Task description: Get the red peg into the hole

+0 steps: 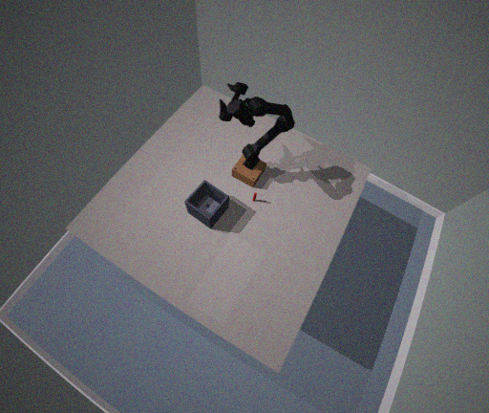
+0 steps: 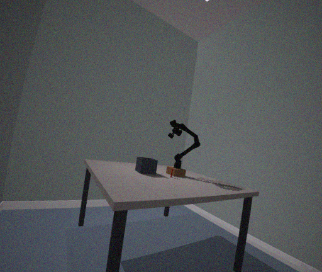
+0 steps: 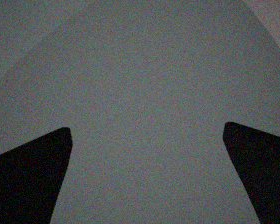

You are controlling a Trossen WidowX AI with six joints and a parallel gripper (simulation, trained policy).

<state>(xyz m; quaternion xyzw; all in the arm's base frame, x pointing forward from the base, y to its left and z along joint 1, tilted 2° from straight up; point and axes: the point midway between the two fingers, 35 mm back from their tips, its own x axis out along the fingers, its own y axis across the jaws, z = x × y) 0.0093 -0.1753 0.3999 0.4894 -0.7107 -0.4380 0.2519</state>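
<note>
With your gripper point(image 1: 223, 97) point(image 2: 169, 128) point(image 3: 149, 134) spread wide and holding nothing, bring it down squarely over the red peg point(image 1: 255, 196) point(image 2: 172, 173), upright right of the dark box point(image 1: 198, 211) point(image 2: 146, 165) near the top view's centre, before closing.

top and exterior both take in table point(image 1: 237, 268) point(image 2: 156, 187)

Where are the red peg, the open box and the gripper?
Red peg point(image 1: 255, 197) point(image 2: 172, 173): top and exterior views, middle of its upright shaft.
Open box point(image 1: 198, 211) point(image 2: 146, 165): top and exterior views, outer wall.
Gripper point(image 1: 223, 99) point(image 2: 170, 129) point(image 3: 149, 134): all three views, midway between its fingertips.
</note>
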